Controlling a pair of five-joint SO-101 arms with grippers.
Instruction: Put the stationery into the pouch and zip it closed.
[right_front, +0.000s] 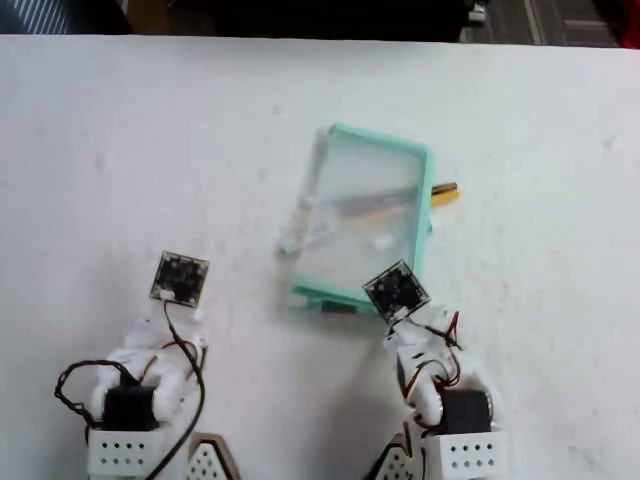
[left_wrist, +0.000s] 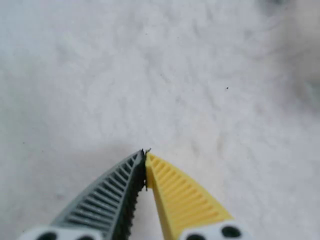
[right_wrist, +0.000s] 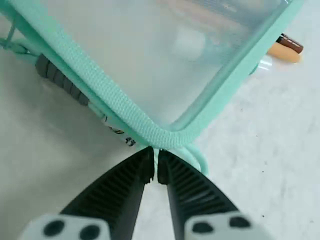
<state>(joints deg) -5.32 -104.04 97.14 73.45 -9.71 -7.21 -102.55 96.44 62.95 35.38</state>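
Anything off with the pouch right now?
Yes. A yellow pen pokes out past the right edge of the pouch. A grey ribbed pen lies along the edge nearest the right arm and seems to be at least partly outside. The pouch also sits skewed on the table.

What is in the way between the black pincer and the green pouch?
Nothing that I can see. The right pincer, shut, sits right at a corner of the pouch, and no other thing lies between them.
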